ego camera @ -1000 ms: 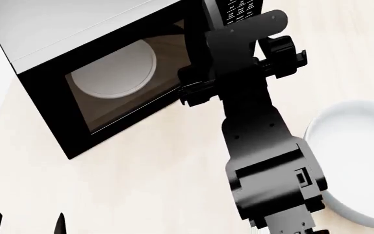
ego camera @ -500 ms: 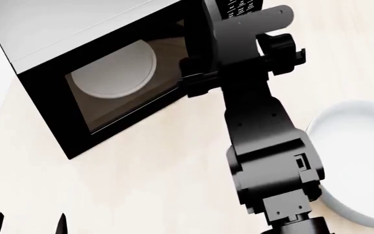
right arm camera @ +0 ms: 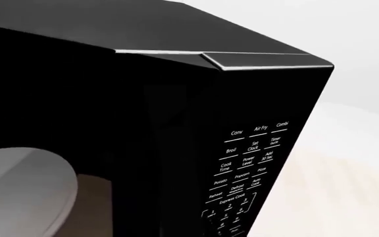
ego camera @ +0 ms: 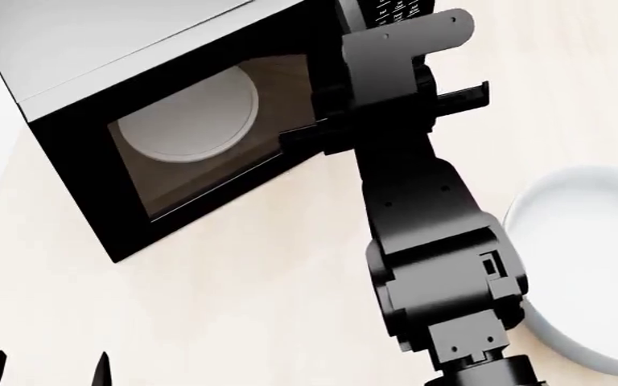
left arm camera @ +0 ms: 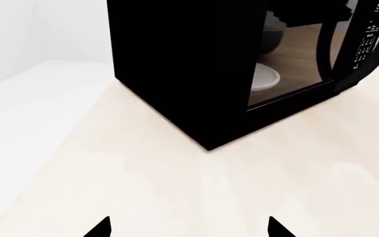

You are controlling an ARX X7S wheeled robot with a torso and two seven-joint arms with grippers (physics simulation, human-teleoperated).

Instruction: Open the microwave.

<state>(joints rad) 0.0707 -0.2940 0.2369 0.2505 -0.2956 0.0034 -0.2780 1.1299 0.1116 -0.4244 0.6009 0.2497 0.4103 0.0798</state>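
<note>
Whereas half a second ago the right gripper (ego camera: pixel 315 129) sat bunched against the door's right edge, it has now shifted slightly left, one finger (ego camera: pixel 300 138) lying across the lower right of the window and a flat part sticking out rightward; whether the claw is wide or clamped on the handle cannot be told, since its own body covers the gap; the door shows no swing yet, so I judge the pull not begun. The microwave (ego camera: pixel 138 72) stands at the far left of the table (ego camera: pixel 234 297), a white bowl (ego camera: pixel 588 241) near right. The left wrist view alone shows the vertical handle (left arm camera: pixel 324 47) and the black side wall; the right wrist view shows the keypad (right arm camera: pixel 246 163) most clearly; the left gripper (left arm camera: pixel 188 228) hangs wide, idle, well apart.
</note>
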